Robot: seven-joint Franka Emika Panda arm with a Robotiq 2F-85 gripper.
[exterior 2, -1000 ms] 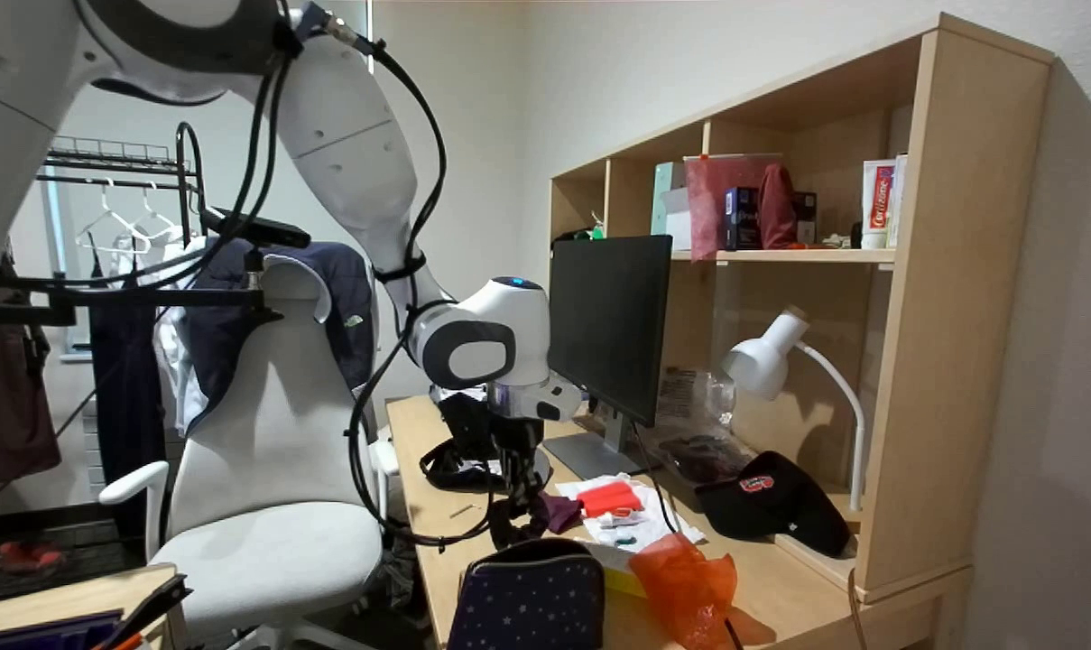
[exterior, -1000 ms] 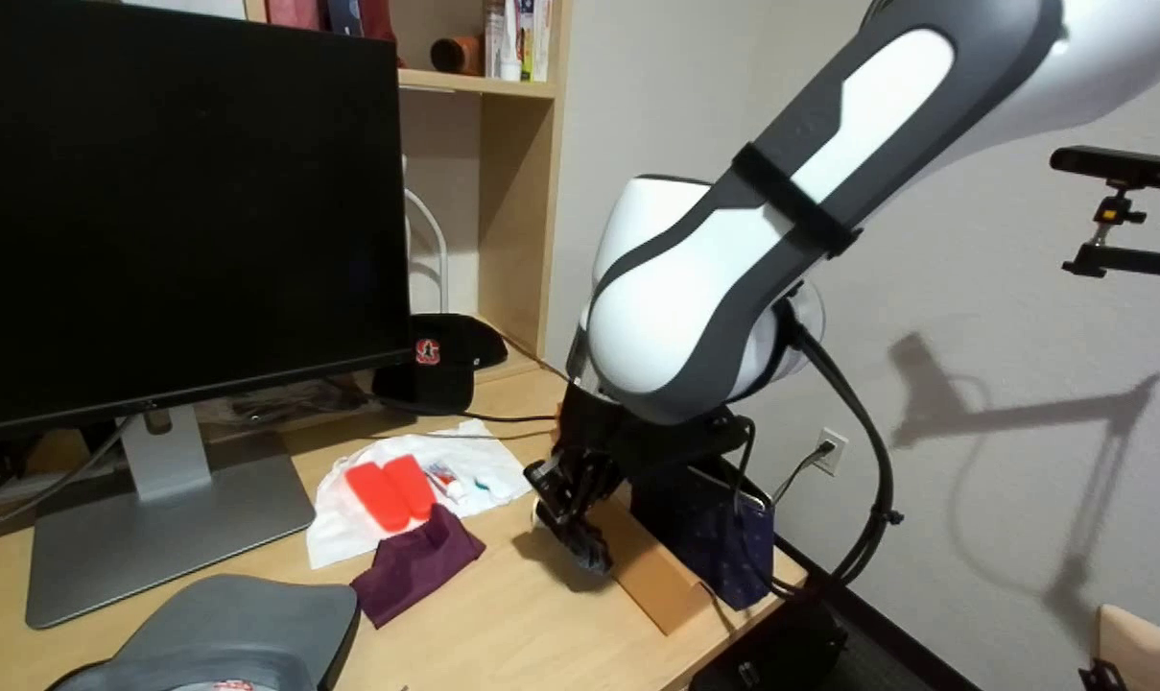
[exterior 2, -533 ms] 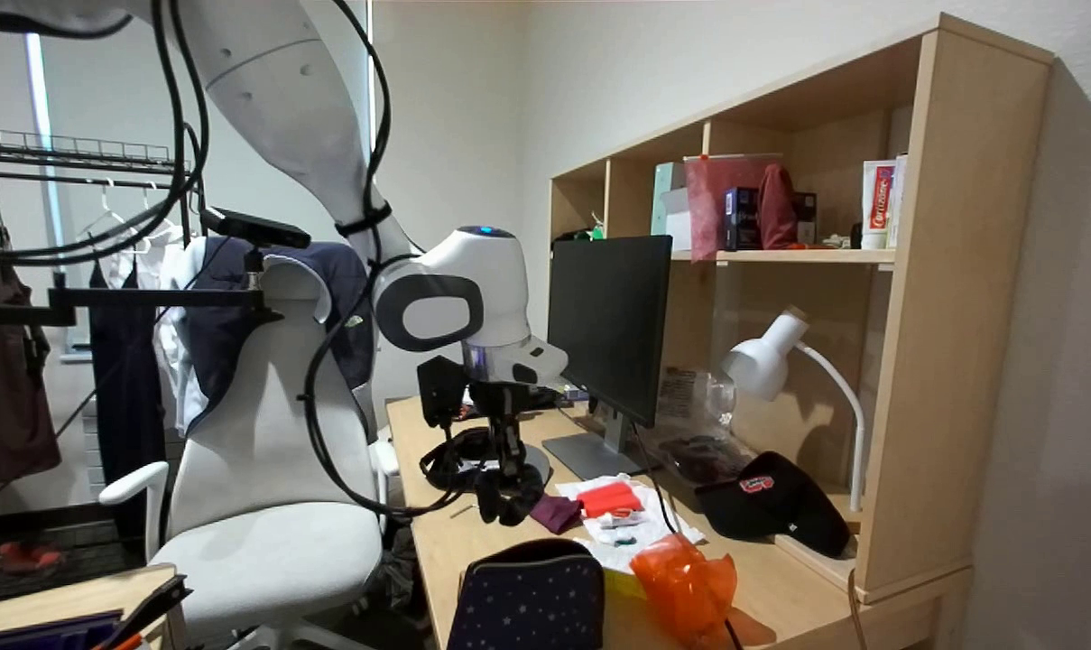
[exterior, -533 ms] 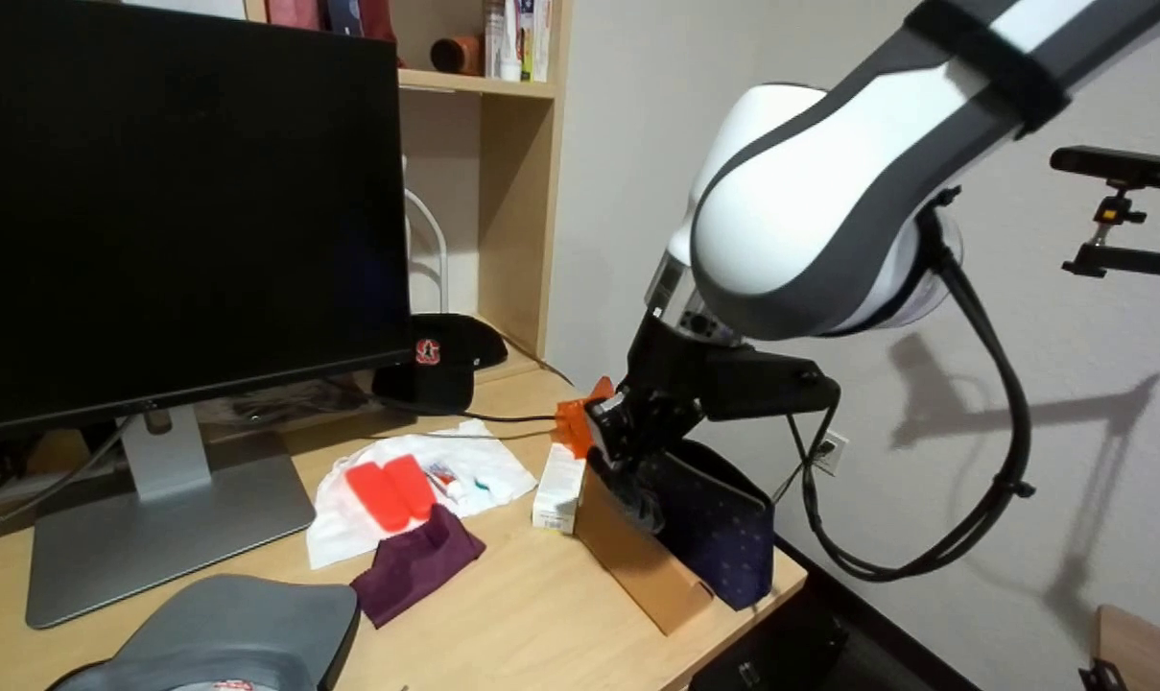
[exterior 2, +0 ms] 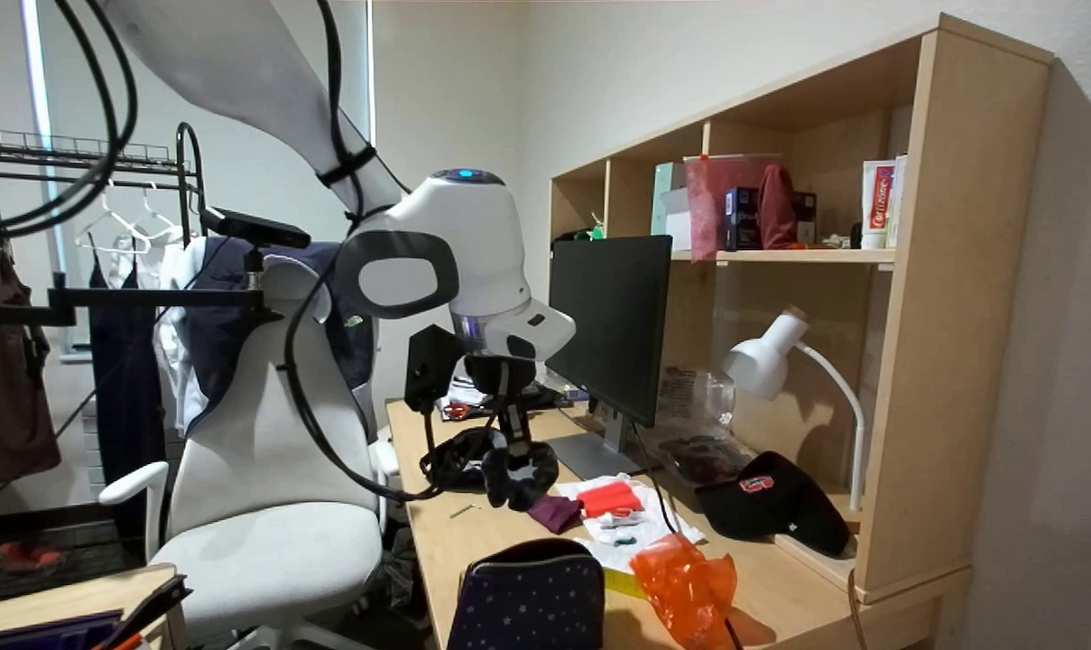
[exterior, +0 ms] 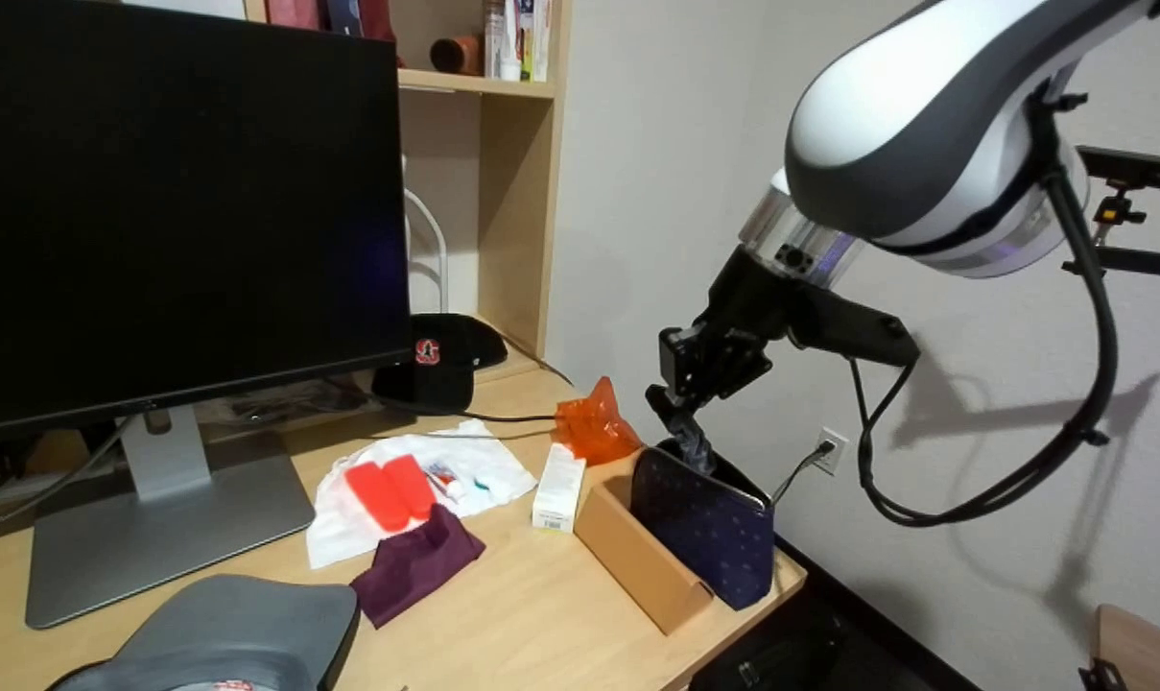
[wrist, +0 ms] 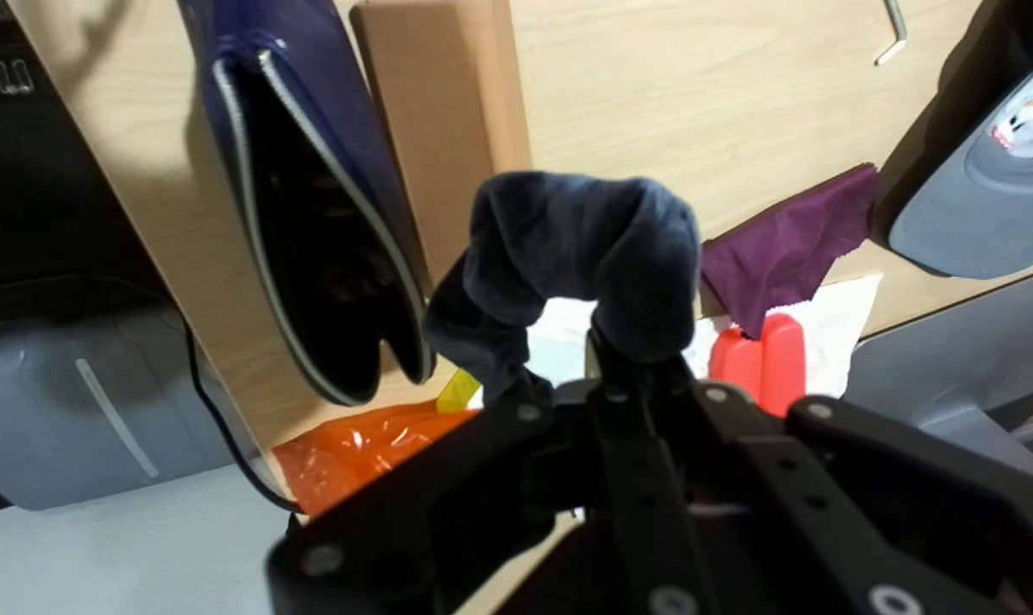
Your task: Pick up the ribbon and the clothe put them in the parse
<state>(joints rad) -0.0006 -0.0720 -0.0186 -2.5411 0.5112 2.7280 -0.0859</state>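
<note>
The ribbon [wrist: 584,231], a dark grey-black coiled bundle, hangs from my gripper [wrist: 636,354], whose fingers are shut on it. In both exterior views the gripper [exterior: 674,408] [exterior 2: 516,438] holds the ribbon [exterior: 695,451] [exterior 2: 520,477] above the table. The navy parse [exterior: 704,537] stands upright with its zip open. In an exterior view the ribbon overlaps the parse's open top. In the wrist view the parse [wrist: 315,51] lies left of the ribbon, its mouth facing up. The purple clothe [exterior: 416,566] lies on the table, also seen in the wrist view [wrist: 789,239].
A brown box [exterior: 637,561] stands against the parse. An orange bag [exterior: 594,422] and a white carton [exterior: 559,489] are beside it. Red cases [exterior: 392,489] lie on a white cloth by the clothe. A grey cap [exterior: 224,624] and a monitor stand [exterior: 172,504] are nearby.
My gripper has risen and moved from in front of the brown box towards the parse, carrying the ribbon with it. The parse and clothe have not moved.
</note>
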